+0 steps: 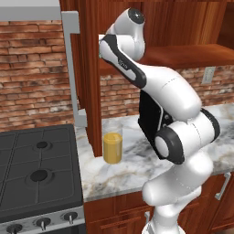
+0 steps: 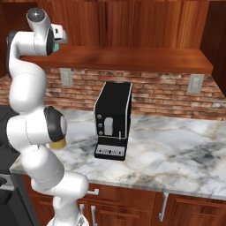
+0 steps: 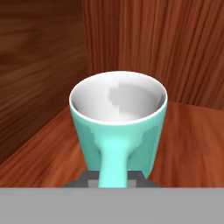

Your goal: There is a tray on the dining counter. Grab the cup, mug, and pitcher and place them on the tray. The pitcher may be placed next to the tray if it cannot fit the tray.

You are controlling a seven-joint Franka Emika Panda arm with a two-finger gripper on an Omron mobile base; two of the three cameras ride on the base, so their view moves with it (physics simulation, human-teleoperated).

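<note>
Left base view, taken left to right: a black gas stove (image 1: 39,169) at the left edge, then the marble worktop (image 1: 132,167), where the pitcher (image 1: 112,147) of orange-yellow liquid stands upright just beside a vertical wood panel, and then the white arm, which rises from the lower right and bends up and back toward the wood shelf (image 1: 192,55) above the brick wall.

In the right base view the arm climbs the left side and its hand reaches the shelf, where a sliver of the teal mug (image 2: 55,46) shows at the wrist; further right a black coffee machine (image 2: 113,119) stands on the worktop, well apart from the hand.

In the hand view the mug (image 3: 118,124) sits straight ahead of the gripper (image 3: 113,180), upright on the wooden shelf floor in a corner of wood walls, its white inside open to the camera. Its handle points directly back at the hand and runs down between the two finger tips, which are drawn close together and appear to pinch it. The handle's long axis lies vertical, in line with the gap between the fingers.

My judgement is that the coming move turns on this: the mug lies dead ahead with walls behind and to the left, so it must come out backward, toward the arm.
</note>
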